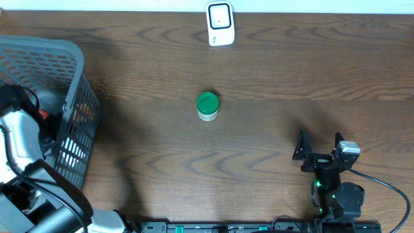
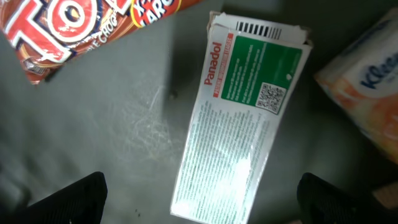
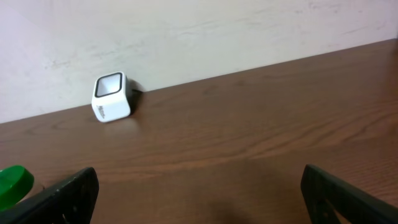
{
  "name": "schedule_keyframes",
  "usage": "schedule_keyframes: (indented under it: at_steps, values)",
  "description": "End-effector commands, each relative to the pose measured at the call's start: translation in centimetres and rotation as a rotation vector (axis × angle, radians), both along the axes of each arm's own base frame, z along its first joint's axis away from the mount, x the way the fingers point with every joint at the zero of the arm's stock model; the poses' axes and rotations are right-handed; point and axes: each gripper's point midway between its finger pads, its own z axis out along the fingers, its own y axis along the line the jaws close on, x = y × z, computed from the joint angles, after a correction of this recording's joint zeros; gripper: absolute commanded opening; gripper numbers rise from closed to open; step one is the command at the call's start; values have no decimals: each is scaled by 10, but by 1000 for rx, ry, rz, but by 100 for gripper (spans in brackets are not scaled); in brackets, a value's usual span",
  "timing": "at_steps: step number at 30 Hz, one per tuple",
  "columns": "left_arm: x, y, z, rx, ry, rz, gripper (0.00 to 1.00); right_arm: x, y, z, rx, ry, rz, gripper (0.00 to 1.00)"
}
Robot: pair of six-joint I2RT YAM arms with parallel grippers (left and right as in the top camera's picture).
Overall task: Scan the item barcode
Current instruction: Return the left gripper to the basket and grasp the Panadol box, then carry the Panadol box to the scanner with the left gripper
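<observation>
— Starting at the left: a grey mesh basket [image 1: 76,77] sits at the worktop's [image 1: 142,162] left edge, and the left arm [image 1: 18,139] reaches down into it. From above I can't make out its tips or what lies under them; mesh and arm block the lot.

— The wrist camera fills that in. The left fingers [image 2: 78,200] are spread wide and grip nothing, with only their dark tips showing in the bottom corners. Between them, flat on the basket floor, lies the Panadol box [image 2: 239,118].

— Which way does it run?

— Its long axis slants from upper right down to lower left in that view. The barcode [image 2: 260,28] is at the upper end, facing up, beside a ragged flap. The lower end is washed out by glare and I can't read the print.

— Neighbours?

— A chocolate wrapper [image 2: 62,28] at upper left, cut off by the frame. On the right there's a Kleenex pack [image 2: 367,81], blurred and cut off too.

— Moving right: a jar with a green lid [image 1: 207,105] stands upright mid-worktop. Past it, at the far edge, is the white scanner [image 1: 220,24].

— Far right, the right fingers [image 1: 301,146] are splayed wide and empty, near the front edge. Their camera faces the scanner and catches just a sliver of the green lid.
</observation>
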Motion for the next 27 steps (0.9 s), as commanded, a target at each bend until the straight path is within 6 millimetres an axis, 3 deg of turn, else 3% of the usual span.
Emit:
schedule_keyframes:
  at_steps: [1,5,12,14,16,18,22,27]
  values:
    - [-8,-7,-18,-29,18,15,98,0,-3,-1,8,1,-15,99]
    - [-9,-21,-47,-109,16,9,98,0,-3,-1,8,1,-15,99]
    - [-15,-27,-78,-169,88,12,96,0,-3,-1,8,1,-15,99]
    - [-18,-29,-84,-183,107,13,72,0,-3,-1,8,1,-16,99]
    - [-20,-31,-87,-193,121,14,61,0,-3,-1,8,1,-15,99]
    - [-21,-32,-87,-195,125,14,52,0,-3,-1,8,1,-15,99]
    - [-18,-29,-78,-189,115,13,45,0,-3,-1,8,1,-15,99]
    - [-1,-16,-40,-160,77,12,38,0,-3,-1,8,1,-15,99]
